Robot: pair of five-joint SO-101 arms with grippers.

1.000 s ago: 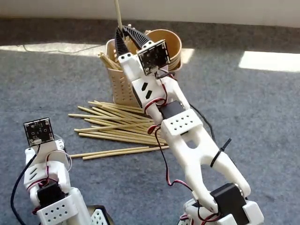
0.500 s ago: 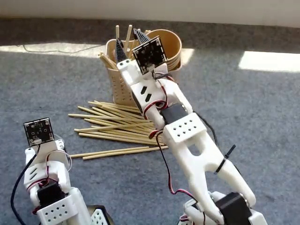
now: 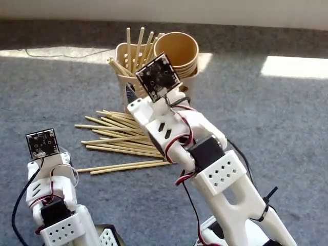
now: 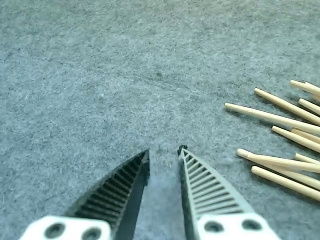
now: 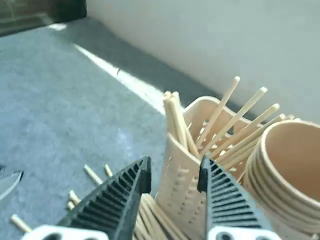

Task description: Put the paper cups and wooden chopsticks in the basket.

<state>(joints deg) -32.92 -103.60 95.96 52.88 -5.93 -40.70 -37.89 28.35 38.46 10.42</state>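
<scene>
In the high view the right arm [image 3: 174, 133] covered the front wall of the basket [image 3: 123, 77] and some ends of the loose chopsticks [image 3: 115, 138]. The right wrist view's edge cut off the stacked paper cups [image 5: 287, 165].

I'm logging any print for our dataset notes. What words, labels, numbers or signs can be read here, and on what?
None can be read.
The paper cups, basket, chopsticks and grey mat carry no print.
The dark wrist boards show only tiny marks, too small to read.
</scene>
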